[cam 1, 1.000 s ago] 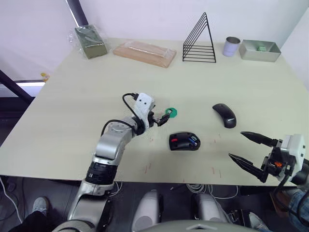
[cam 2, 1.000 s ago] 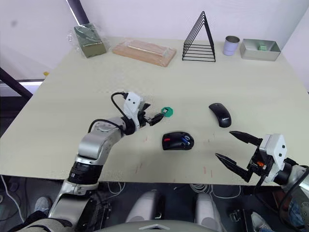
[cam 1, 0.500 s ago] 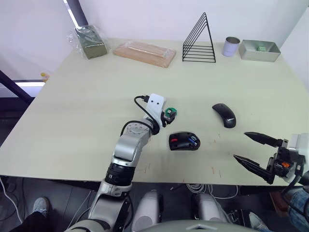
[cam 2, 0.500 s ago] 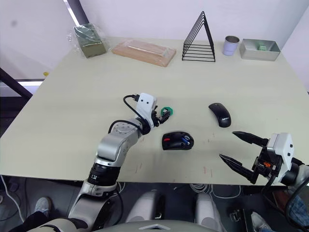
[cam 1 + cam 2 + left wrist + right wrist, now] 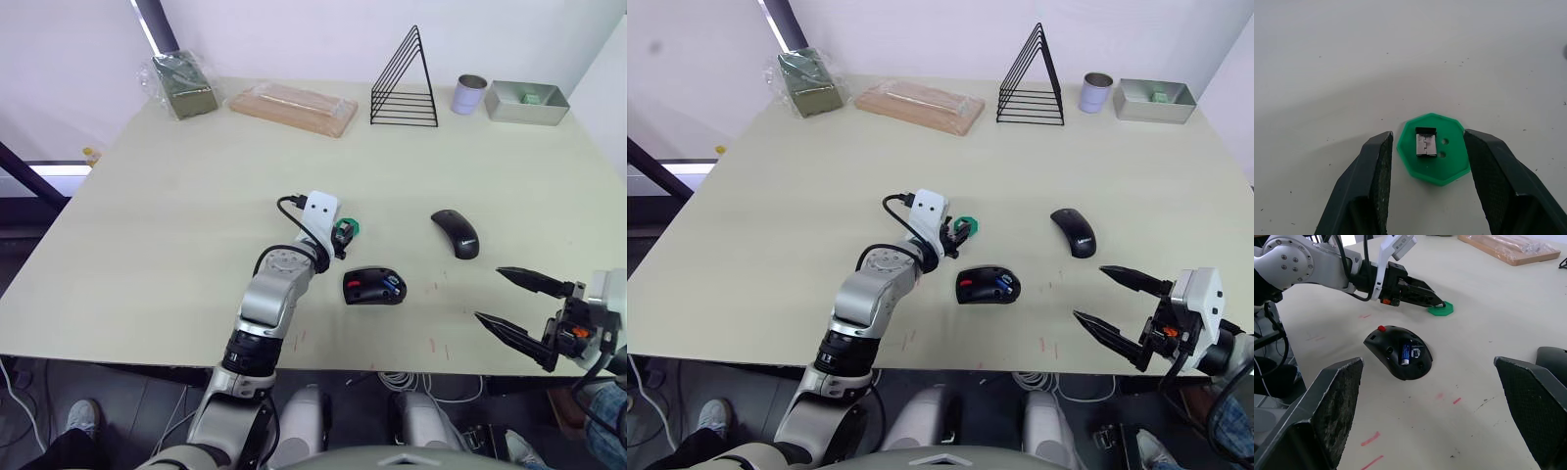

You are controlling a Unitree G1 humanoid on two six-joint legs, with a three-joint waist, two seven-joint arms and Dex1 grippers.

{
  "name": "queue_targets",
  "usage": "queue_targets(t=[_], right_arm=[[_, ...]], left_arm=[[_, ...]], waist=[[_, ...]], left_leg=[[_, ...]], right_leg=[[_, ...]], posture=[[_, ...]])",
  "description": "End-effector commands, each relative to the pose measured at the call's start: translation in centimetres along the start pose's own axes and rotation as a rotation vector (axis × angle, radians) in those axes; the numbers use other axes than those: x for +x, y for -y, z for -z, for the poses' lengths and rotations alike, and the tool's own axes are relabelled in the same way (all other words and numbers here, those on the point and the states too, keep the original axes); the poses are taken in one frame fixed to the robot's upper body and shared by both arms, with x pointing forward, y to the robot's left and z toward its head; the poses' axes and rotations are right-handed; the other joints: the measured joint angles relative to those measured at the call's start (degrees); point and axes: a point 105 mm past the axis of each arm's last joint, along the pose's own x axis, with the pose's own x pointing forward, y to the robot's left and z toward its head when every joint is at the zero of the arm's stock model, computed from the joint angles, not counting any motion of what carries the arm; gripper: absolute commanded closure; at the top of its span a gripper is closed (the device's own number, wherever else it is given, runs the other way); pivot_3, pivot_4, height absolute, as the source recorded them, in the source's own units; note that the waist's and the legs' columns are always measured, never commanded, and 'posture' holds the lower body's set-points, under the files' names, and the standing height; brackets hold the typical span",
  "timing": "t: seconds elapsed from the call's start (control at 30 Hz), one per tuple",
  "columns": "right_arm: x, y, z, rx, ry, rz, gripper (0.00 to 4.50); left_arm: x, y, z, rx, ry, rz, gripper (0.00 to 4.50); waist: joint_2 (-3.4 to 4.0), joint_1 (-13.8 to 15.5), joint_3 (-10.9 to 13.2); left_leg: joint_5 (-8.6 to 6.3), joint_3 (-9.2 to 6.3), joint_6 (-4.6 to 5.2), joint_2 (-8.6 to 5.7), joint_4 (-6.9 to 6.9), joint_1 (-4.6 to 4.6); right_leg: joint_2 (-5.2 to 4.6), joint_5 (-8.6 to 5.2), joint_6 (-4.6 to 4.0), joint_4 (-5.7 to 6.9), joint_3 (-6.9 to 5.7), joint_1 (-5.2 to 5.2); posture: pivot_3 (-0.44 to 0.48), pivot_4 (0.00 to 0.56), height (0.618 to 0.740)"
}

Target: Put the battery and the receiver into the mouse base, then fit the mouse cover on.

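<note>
Right gripper (image 5: 514,303) at near table edge, fingers spread, grasping nothing. Mouse base (image 5: 374,286) mid-table, battery (image 5: 1405,353) seated inside. Left gripper (image 5: 1429,166) closing, fingers either side of green disc (image 5: 1433,148); receiver (image 5: 1425,142) lies on disc. Mouse cover (image 5: 457,233) farther right, apart.

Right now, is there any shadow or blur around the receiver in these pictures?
Left wrist view: the receiver on the green disc is sharp, a soft shadow darkens the table around it. Right wrist view: the right pincer's fingers look sharp.
</note>
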Motion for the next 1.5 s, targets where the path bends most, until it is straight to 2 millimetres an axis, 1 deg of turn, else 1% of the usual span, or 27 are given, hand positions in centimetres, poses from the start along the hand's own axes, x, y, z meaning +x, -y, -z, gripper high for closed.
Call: queue_targets(t=[0.03,0.07,0.1,0.73,1.2,1.5], right_arm=[[-0.4,0.2,-1.2,-0.046,0.016,0.011,0.00],[-0.4,0.2,-1.2,-0.046,0.016,0.012,0.00],[-0.4,0.2,-1.2,-0.046,0.016,0.013,0.00],[-0.3,0.2,-1.3,-0.047,0.020,0.013,0.00],[-0.3,0.0,-1.4,-0.049,0.017,0.012,0.00],[-0.3,0.0,-1.4,-0.048,0.017,0.015,0.00]], left_arm=[[0.1,0.2,-0.8,-0.003,0.026,0.000,2.58],[0.1,0.2,-0.7,-0.001,0.024,-0.003,2.72],[0.1,0.1,-0.7,0.000,0.021,-0.006,3.13],[0.7,-0.2,-0.7,0.000,0.010,-0.026,3.13],[1.1,0.1,-0.4,0.002,-0.005,-0.024,3.13],[0.8,0.1,-0.3,0.007,-0.018,-0.022,3.13]], waist=[[0.00,0.02,0.00],[0.00,0.00,0.00],[0.00,-0.01,0.00],[0.00,0.01,0.00],[0.00,0.00,0.00],[0.00,-0.01,0.00]], left_leg=[[0.00,0.00,0.00,0.00,0.00,0.00],[0.00,0.00,0.00,0.00,0.00,0.00],[0.00,0.00,0.00,0.00,0.00,0.00],[0.00,0.00,0.00,-0.01,0.00,0.00],[0.00,0.00,0.00,-0.04,0.00,0.00],[0.00,0.00,0.00,-0.03,0.00,0.00]], right_leg=[[0.00,0.00,0.00,0.00,0.00,0.00],[0.00,0.00,0.00,0.00,0.00,0.00],[0.00,0.00,0.01,0.00,0.00,0.00],[0.00,0.00,0.01,0.00,0.00,0.00],[0.00,0.03,0.05,0.00,0.00,0.00],[0.00,0.03,0.05,0.00,0.00,0.00]], posture=[[0.000,0.150,0.740],[0.000,0.150,0.740],[0.000,0.150,0.740],[0.000,0.150,0.740],[0.000,0.150,0.740],[0.000,0.150,0.740]])
